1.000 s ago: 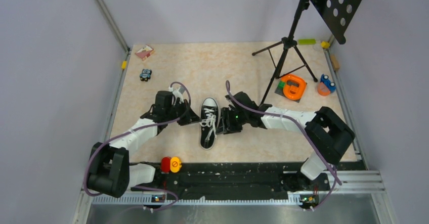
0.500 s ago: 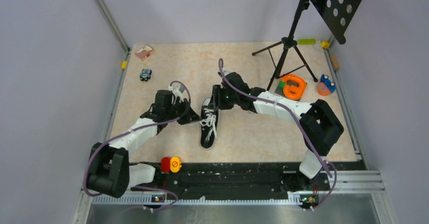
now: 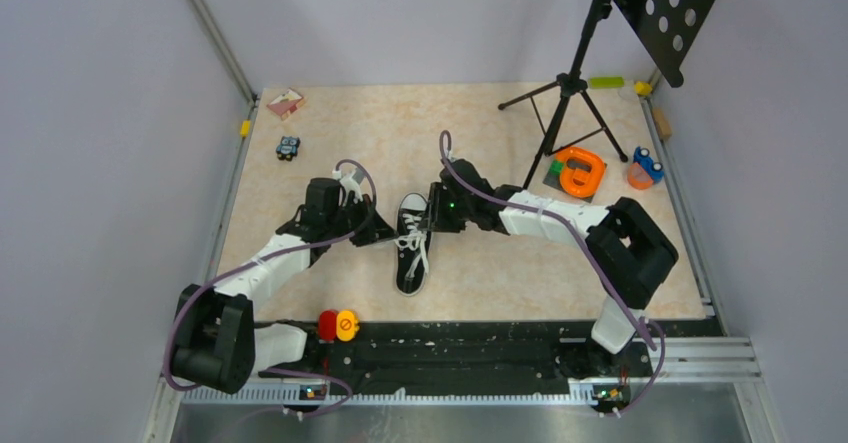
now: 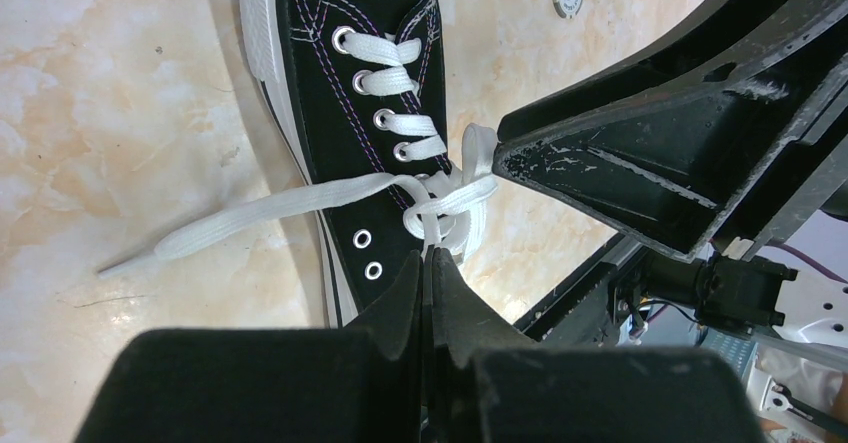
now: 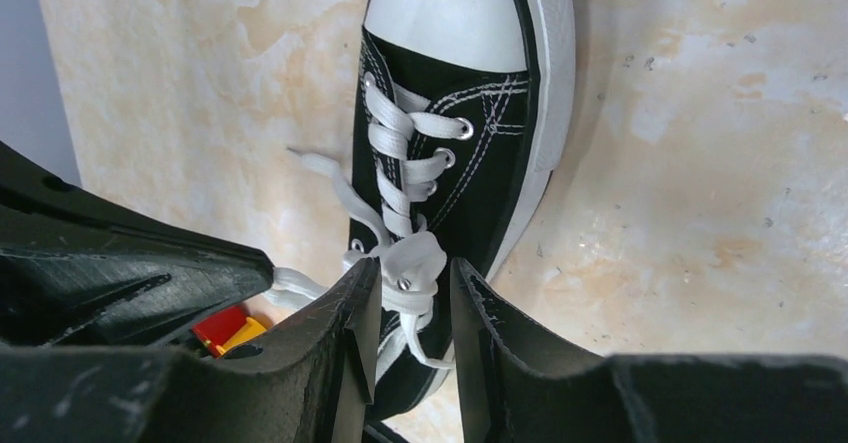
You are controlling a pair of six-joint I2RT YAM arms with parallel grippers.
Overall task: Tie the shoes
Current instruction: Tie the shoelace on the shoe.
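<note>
Top external view shows the black sneaker point(image 3: 412, 253) lying near the middle of the tabletop point(image 3: 330, 133), with its white toe cap point(image 3: 414, 204) pointing away from the arm bases and one arm at each side of it. In the left wrist view the left gripper point(image 4: 428, 259) has its jaws pressed together. A white strand of the laces point(image 4: 400, 128) runs straight into their tips, so I judge that they pinch this strand. One free lace end point(image 4: 220, 221) lies flat on the tabletop beside the shoe. In the right wrist view the right gripper point(image 5: 413, 265) has its jaws apart, one at each side of a small lace loop point(image 5: 418, 251) over the lower eyelets. I cannot tell if the pads already touch it. The step in hand seems to be to take this loop, so that both arms can pull the knot tight. To do it well, the right jaws should come together on the loop only, low enough to catch both of its strands but not the canvas under it. The left side should hold its strand firm and not pull before the right has a sure hold, otherwise the loop can slip out. After that the pull should go sideways, evenly and in opposite directions, so that the shoe does not turn or slide.
</note>
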